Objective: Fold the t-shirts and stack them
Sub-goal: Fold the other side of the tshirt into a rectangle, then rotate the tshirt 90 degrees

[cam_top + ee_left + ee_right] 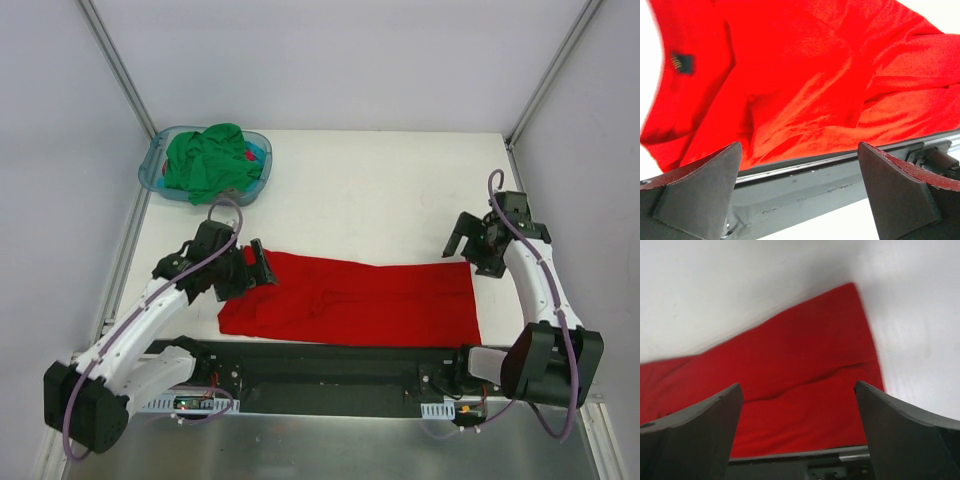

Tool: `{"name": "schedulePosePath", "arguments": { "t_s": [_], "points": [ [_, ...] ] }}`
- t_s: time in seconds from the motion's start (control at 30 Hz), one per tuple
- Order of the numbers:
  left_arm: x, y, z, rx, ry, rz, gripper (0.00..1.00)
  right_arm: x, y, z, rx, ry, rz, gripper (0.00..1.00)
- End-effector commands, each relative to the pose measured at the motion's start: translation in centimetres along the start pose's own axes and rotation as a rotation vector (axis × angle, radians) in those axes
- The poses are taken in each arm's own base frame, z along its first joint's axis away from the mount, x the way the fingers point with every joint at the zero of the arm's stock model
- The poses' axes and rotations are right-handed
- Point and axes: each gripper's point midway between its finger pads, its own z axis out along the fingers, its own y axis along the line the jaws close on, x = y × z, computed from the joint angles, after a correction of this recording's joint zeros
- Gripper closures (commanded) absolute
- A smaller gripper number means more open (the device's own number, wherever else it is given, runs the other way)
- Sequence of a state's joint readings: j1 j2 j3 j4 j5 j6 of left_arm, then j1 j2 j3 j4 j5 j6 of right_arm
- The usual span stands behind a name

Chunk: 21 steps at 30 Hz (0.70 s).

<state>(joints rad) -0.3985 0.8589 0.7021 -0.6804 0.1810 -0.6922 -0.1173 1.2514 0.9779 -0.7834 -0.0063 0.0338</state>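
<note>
A red t-shirt lies folded into a long band across the near part of the white table. It fills the left wrist view and shows in the right wrist view. A green t-shirt lies heaped in a blue basket at the back left. My left gripper is open and empty above the red shirt's left end. My right gripper is open and empty just above the shirt's far right corner.
The dark base rail of the arms runs along the table's near edge, just under the red shirt. Metal frame posts stand at the back corners. White walls close in the sides.
</note>
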Motion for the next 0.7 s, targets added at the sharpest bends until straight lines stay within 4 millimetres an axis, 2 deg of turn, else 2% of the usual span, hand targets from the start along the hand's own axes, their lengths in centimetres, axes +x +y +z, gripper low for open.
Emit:
{"name": "schedulePosePath", "arguments": {
  "t_s": [0.0,0.1,0.17,0.27,0.37,0.5,0.6,0.67],
  "points": [
    [-1.7,-4.4,2.8,0.175,0.041,0.022,0.01,1.7,6.8,-0.7,-0.390,0.015,-0.063,0.04],
    [-2.8,-5.5,5.2,0.197,0.069,0.025,0.01,3.3,9.4,-0.1,-0.495,0.067,-0.106,0.04],
    [-2.9,-5.1,7.6,0.160,0.115,0.018,0.01,4.3,10.5,0.9,-0.513,0.113,-0.133,0.04],
    [-3.7,-5.5,10.0,0.142,0.160,0.017,0.01,6.0,11.4,2.8,-0.506,0.205,-0.150,0.04],
    [-5.1,-5.6,12.0,0.103,0.166,0.015,0.01,7.0,11.3,4.5,-0.452,0.260,-0.172,0.04],
    [-6.8,-6.2,14.5,0.079,0.184,0.012,0.01,7.8,10.0,6.0,-0.373,0.287,-0.173,0.04],
    [-8.6,-7.5,16.6,0.093,0.197,0.016,0.01,8.7,9.3,6.2,-0.350,0.304,-0.163,0.04],
    [-10.2,-9.4,17.9,0.143,0.213,0.007,0.01,9.5,8.9,6.2,-0.340,0.314,-0.144,0.04]
  ]
}}
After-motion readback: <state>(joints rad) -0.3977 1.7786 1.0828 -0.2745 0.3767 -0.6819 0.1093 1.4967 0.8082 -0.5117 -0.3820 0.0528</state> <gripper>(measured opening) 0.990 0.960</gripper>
